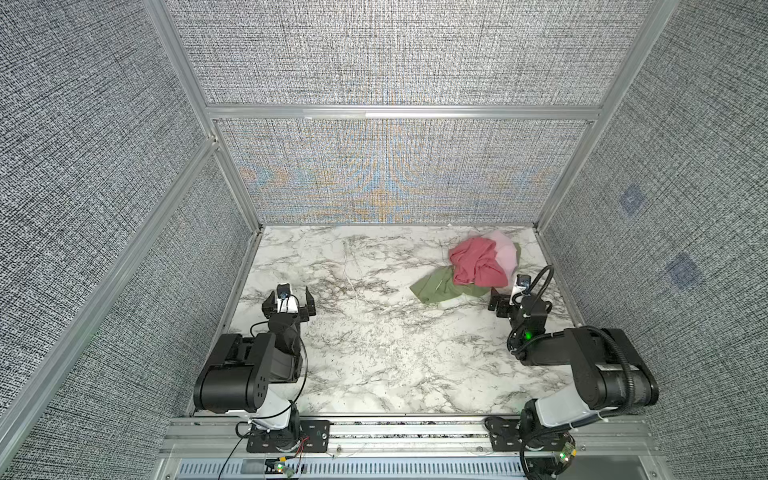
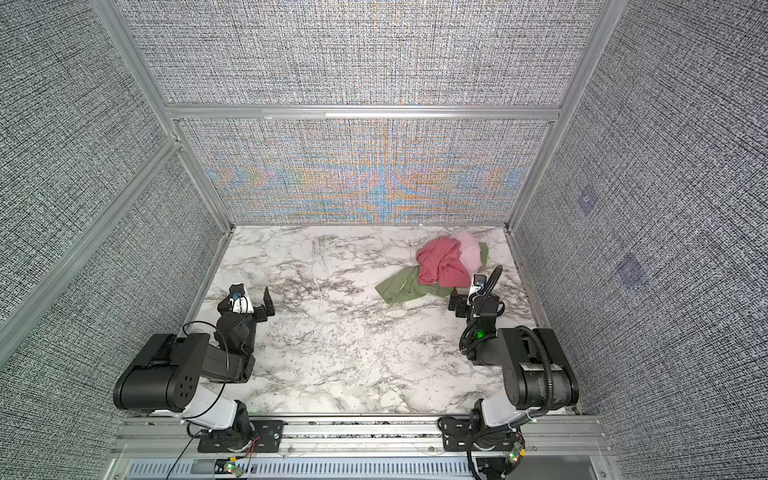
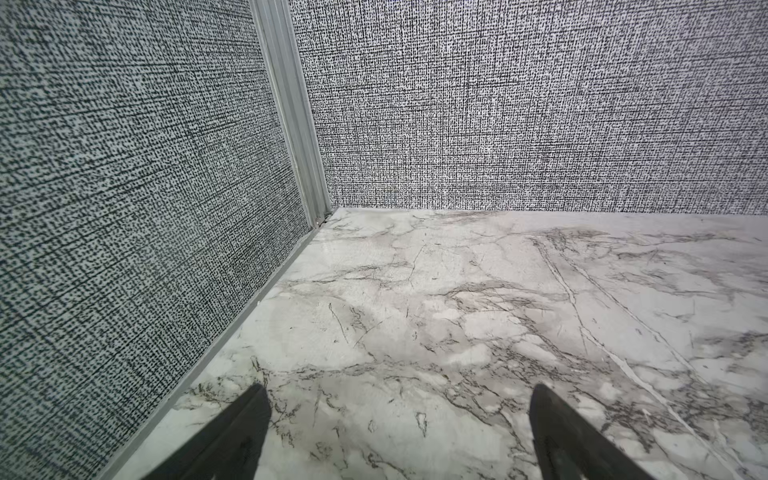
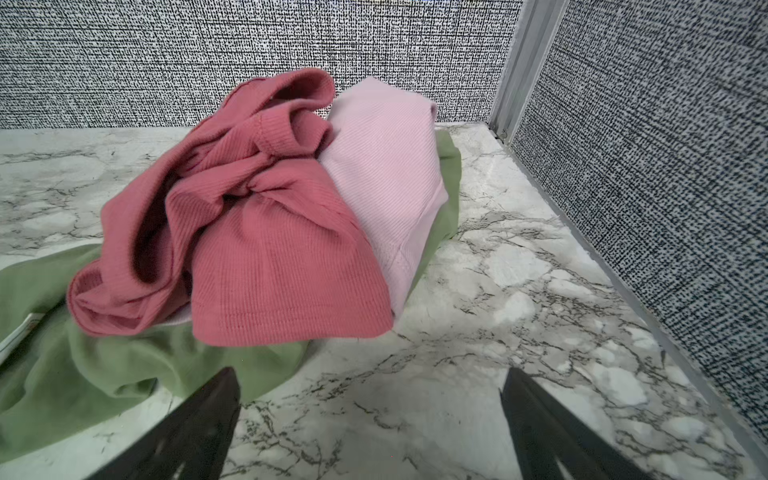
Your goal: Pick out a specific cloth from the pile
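The pile (image 1: 478,266) lies at the table's far right, close to the right wall. The olive-green cloth (image 1: 436,286) (image 2: 401,286) (image 4: 124,365) sits at the bottom and spreads out towards the left front. A dark rose-red cloth (image 1: 473,262) (image 4: 270,249) and a pale pink cloth (image 1: 505,249) (image 4: 386,166) lie on top of it. My right gripper (image 1: 509,297) (image 2: 468,299) (image 4: 372,372) is open and empty just in front of the pile, one finger at the olive cloth's near edge. My left gripper (image 1: 289,293) (image 2: 246,300) (image 3: 399,388) is open over bare marble at the left.
The marble table (image 1: 374,332) is fenced by textured grey walls on the left, back and right. An aluminium corner post (image 4: 511,83) stands just behind and right of the pile. A white tag (image 4: 16,332) shows on the olive cloth.
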### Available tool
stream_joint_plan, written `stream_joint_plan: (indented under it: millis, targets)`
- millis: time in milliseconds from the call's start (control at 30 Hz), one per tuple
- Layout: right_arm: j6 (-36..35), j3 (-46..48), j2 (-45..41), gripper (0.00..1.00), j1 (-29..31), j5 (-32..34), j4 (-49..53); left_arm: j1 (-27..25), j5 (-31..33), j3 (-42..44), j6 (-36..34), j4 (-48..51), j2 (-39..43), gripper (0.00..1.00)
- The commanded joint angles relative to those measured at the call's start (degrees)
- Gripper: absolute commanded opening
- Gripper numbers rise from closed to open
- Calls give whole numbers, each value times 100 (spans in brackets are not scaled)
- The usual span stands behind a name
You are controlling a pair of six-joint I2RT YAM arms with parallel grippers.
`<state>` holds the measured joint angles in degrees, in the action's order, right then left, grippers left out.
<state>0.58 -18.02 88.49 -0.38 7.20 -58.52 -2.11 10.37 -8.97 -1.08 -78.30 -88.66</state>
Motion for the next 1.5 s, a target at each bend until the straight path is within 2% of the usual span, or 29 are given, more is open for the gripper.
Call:
stream_joint_plan:
  millis: [0, 700, 800, 900, 967, 1033, 1100, 1167, 1367, 1467]
  targets:
    - [14, -24, 1, 99, 7, 1, -54, 4, -29, 20, 17, -193, 2, 99]
    - [19, -35, 2, 100, 3, 1, -45, 0, -35, 27, 14, -207, 7, 99]
    - [6, 4, -7, 99, 8, 23, -94, 2, -28, 44, -18, -264, 22, 93]
    - [-26, -4, -278, 99, 121, 355, 117, -33, 83, 74, -37, 39, 463, 88]
    - [-169, -160, -808, 99, 278, 556, 776, -127, 156, -30, -142, 774, 1072, 85]
    - [-114, -567, -1287, 99, 475, 793, 1914, -225, 196, -457, -90, 2123, 1662, 82]
    - [42, -1147, -1585, 97, 632, 725, 3103, -251, 141, -985, 433, 3395, 2034, 78]
    - [121, -1747, -1684, 93, 943, 700, 4147, -366, 55, -1331, 903, 4094, 2244, 75]
    - [121, -2769, -1266, 90, 2398, 1046, 5404, -1024, 80, -2034, 1412, 5517, 2381, 73]
    - [488, -3116, -769, 90, 2752, 855, 5665, -1228, 215, -2311, 1706, 6193, 2360, 72]
